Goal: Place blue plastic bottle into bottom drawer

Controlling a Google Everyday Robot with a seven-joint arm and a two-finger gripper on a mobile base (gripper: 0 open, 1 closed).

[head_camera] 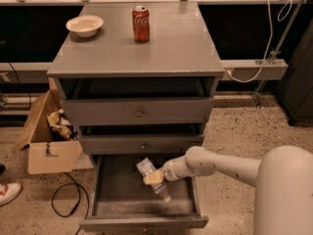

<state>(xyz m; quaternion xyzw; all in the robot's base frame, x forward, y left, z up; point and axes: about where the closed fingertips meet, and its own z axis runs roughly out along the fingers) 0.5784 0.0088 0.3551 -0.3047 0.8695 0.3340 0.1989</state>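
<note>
Over the open bottom drawer, in its right half: gripper; it is clamped across the middle of the bottle, with the yellowish finger pads pressed on the bottle's body; bottle tilted, one end up and to the view's left of the gripper, other end down and to the right of it, low over the drawer floor; cannot tell whether that lower end touches the floor, nor which end has the cap. Arm runs from the gripper out to the view's right, passing over the drawer's right wall, into the bulky white body at the lower right corner. Drawer stands pulled well out; its grey floor shows left of the gripper and nearer the camera; front panel sits below the gripper in the view. Just above the gripper: middle drawer, pushed in, small knob; above that the top drawer, knob at centre, dark gap over it. Far above the gripper, on the cabinet top: red can upright; pale bowl further left; the two well apart. Left of the gripper, beside the cabinet on the speckled floor: open cardboard box with crumpled stuff inside; black cable looped near the drawer's left corner; tip of a white shoe at the frame edge.
</note>
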